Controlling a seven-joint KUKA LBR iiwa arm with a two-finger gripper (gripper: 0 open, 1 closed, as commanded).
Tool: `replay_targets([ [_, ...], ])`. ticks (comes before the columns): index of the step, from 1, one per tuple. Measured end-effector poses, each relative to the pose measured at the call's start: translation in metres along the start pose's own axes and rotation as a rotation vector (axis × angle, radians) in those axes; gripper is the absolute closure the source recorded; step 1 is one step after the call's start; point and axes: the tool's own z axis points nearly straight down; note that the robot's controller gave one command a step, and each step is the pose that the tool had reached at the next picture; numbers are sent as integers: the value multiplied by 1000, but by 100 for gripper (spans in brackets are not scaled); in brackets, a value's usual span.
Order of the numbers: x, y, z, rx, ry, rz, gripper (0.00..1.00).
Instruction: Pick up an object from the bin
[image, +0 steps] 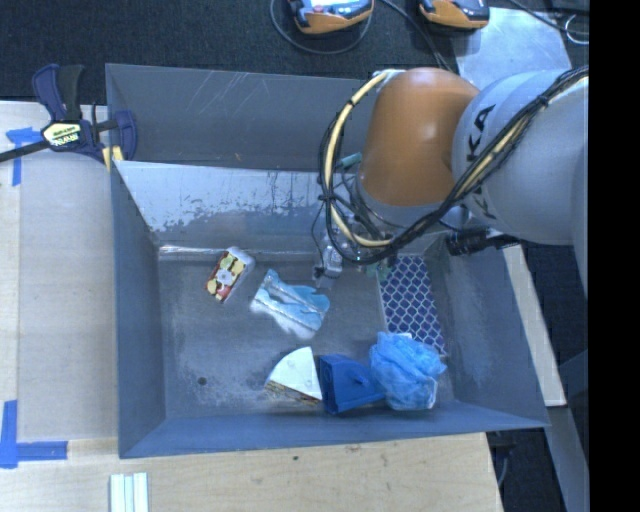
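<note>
My gripper (328, 263) hangs low near the back of the bin, just under the arm's orange cover, with little of it showing. Right below it and a bit to the left lies a clear plastic packet with a light blue piece inside (288, 304). The gripper's tip is close to that packet's upper right corner; I cannot tell whether they touch. A small packet printed in yellow and red (229, 275) lies further left. To the right of the gripper, a flat piece with a blue and white lattice pattern (410, 298) leans along the bin's right side.
Along the front wall lie a white wedge-shaped piece (295, 373), a dark blue block (347, 384) and a crumpled light blue puff (408, 368). The arm with its cables covers the bin's back right corner.
</note>
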Motion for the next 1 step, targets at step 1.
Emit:
replay_targets([
  [1,0,0,0,0,0,0,0],
])
